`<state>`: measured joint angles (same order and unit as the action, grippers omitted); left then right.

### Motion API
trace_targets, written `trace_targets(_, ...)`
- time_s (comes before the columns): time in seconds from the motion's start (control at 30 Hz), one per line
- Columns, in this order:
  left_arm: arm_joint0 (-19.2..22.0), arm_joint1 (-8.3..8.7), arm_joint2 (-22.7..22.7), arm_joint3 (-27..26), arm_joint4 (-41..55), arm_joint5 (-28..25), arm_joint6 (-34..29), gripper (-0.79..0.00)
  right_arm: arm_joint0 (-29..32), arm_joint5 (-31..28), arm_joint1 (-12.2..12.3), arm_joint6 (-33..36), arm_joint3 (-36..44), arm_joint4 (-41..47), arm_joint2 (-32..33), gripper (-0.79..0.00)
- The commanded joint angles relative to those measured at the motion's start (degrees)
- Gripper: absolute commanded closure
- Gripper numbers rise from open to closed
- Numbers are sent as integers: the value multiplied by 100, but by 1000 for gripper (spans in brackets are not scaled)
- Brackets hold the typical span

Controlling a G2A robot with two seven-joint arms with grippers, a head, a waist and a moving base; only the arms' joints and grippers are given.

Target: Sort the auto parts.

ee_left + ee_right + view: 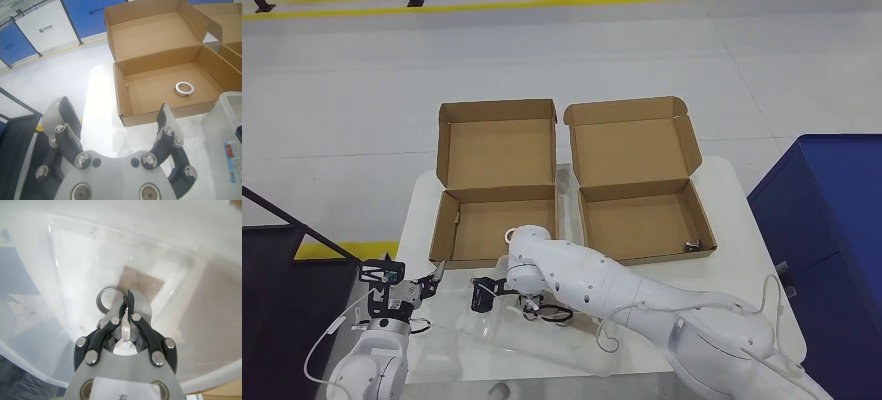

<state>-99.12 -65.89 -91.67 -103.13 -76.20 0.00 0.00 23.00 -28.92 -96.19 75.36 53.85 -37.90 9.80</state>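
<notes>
Lower centre of the top view: the right gripper (126,298) pinches a metal ring (102,303) by its wall inside the clear bin (28,365). A slow, straight lift should keep that thin grip. Lower left, the left gripper (114,103) hangs spread.

Tiny part (694,244) in rt box (642,215), unidentifiable

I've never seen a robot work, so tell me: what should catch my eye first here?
The right gripper, down inside a clear plastic bin at the front of the table, is shut on a grey metal ring. Beyond the bin two cardboard boxes stand open; a silver ring lies in the left box, and the left gripper hangs open near that box's front corner.
</notes>
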Motion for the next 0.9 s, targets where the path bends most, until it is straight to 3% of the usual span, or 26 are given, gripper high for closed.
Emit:
trace_targets(0.0,0,0,0,0,0,0,0,-785,-6,-26,21,-26,-35,54,35,0)
trace_targets(0.03,0,0,0,0,0,0,0,-785,-3,-35,28,-35,-39,73,29,-65)
trace_targets(0.07,0,0,0,0,0,0,0,-785,-1,-43,34,-43,-43,100,25,-182)
trace_targets(0.1,0,0,0,0,0,0,0,-785,10,-51,39,-52,-56,168,31,-194)
trace_targets(0.5,0,0,0,0,0,0,0,-785,-102,-91,165,-91,40,554,-6,-209)
trace_targets(0.87,0,0,0,0,0,0,0,-785,-21,22,72,22,-98,496,-6,-185)
